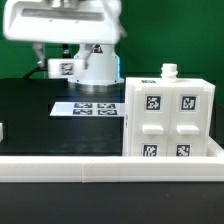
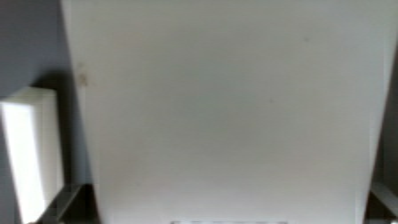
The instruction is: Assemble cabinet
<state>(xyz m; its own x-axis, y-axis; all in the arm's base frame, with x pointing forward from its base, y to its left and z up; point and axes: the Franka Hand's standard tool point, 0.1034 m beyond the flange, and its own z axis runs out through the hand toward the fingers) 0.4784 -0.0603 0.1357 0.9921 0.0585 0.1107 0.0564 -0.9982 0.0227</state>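
Observation:
The white cabinet body (image 1: 170, 115) stands upright at the exterior view's right, with four black-and-white tags on its front and a small knob on top. My gripper (image 1: 60, 30) is high at the exterior view's upper left, blurred. In the wrist view a broad white slab (image 2: 222, 100) fills the space between my dark fingers (image 2: 63, 205), and my gripper (image 2: 224, 208) is shut on its two edges. My hand shows as a wide white blur (image 1: 65, 18) in the exterior view. The slab shows there as a small white tagged panel (image 1: 65, 68), held up near the robot base.
The marker board (image 1: 90, 108) lies flat on the black table, left of the cabinet body. A white rail (image 1: 100, 165) runs along the front edge. The robot base (image 1: 97, 62) stands at the back. A bright white piece (image 2: 27, 150) shows beside the slab.

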